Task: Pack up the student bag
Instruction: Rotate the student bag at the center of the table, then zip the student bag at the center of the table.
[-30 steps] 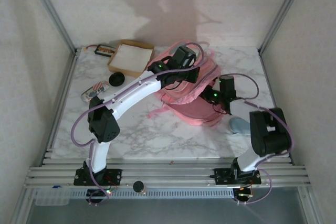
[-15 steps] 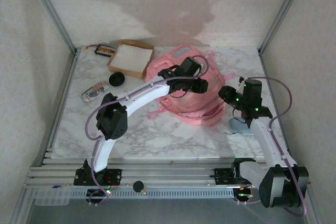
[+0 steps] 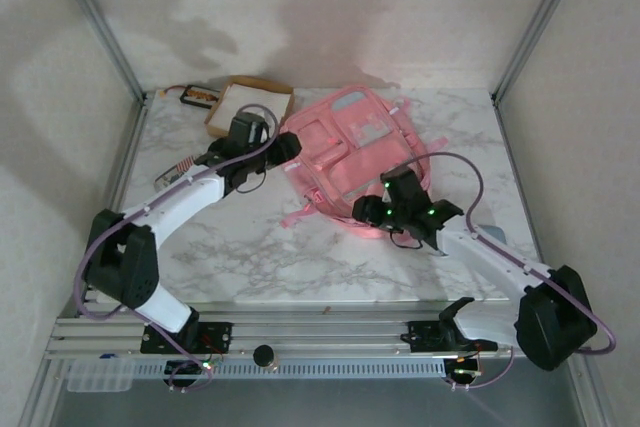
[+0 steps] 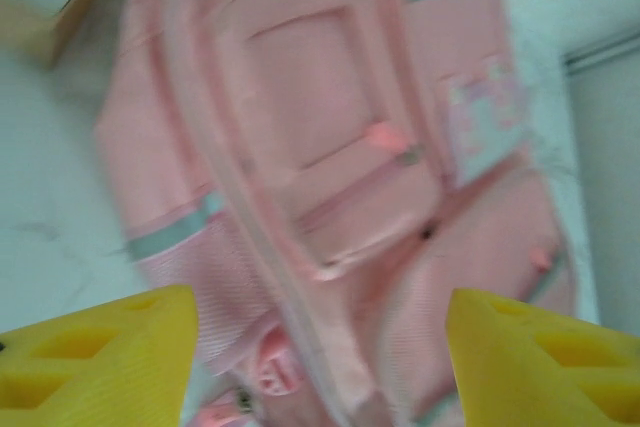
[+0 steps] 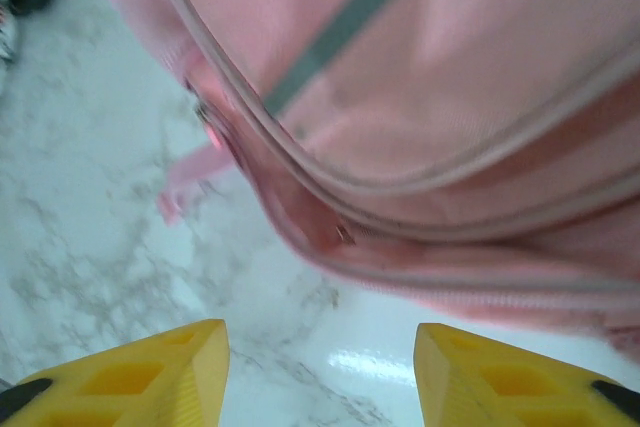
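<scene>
The student bag [image 3: 350,142] is laid flat, far centre on the counter [image 3: 260,257], a cardboard box [image 3: 255,97] just left of it. The left hand [image 4: 318,352] and right hand [image 5: 320,367] are held open, empty, at its edges.

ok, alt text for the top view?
A pink backpack lies flat, front up, on a marble table. The left gripper is by its left edge, the right gripper by its near edge, both open.
</scene>
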Tool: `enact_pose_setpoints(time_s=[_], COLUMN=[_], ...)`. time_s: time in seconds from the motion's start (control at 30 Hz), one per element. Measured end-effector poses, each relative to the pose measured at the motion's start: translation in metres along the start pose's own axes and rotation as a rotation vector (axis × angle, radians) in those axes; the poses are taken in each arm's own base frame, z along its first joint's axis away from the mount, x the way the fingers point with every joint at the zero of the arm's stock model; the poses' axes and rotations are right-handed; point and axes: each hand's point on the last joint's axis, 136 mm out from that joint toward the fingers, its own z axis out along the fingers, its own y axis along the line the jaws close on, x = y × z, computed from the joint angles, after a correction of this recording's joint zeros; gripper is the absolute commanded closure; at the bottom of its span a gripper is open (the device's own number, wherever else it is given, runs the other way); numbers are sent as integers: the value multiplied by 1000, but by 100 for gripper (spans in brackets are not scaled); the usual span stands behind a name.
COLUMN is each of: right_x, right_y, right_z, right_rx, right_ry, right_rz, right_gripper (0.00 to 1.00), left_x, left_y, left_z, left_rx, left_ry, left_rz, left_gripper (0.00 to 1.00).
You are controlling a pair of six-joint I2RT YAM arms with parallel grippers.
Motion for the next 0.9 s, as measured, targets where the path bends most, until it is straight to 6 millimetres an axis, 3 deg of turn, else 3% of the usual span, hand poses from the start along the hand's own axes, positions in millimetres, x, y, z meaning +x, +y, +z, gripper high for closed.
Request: enact_pose_setpoints(time_s=[0.1,0.23,0.33,0.47,0.6,0.67,0.73,0.8,0.9], right_x=[9,1,-12,-32,-63,-76,-80,-72,-43], right_y=[-14,-35,-62,-93,-118,-115,-99,-74,-36], right_z=[11,15,18,18,8,-1,-5,-4,5], right_rx=[52,99,132,167,215,243,253,252,226], right_ry=[25,2,-21,-51,-107,-135,-146,-129,-69], right_rz=[17,50,96,111,128,102,55,-12,-95], right_gripper=[44,43,43,43,42,39,36,35,35], left_x=[22,40,51,70,94,105,109,108,105], left_y=[33,58,69,65,34,22,20,23,25], left_z=[29,58,74,87,90,91,91,92,91], left_rx=[-78,-139,-157,-136,-67,-33,-22,-25,-28], left_ry=[62,113,138,184,212,225,225,221,212], left_rz=[-56,-93,-112,-97,-69,-70,-80,-92,-100], left_gripper=[32,35,47,45,45,45,46,46,46])
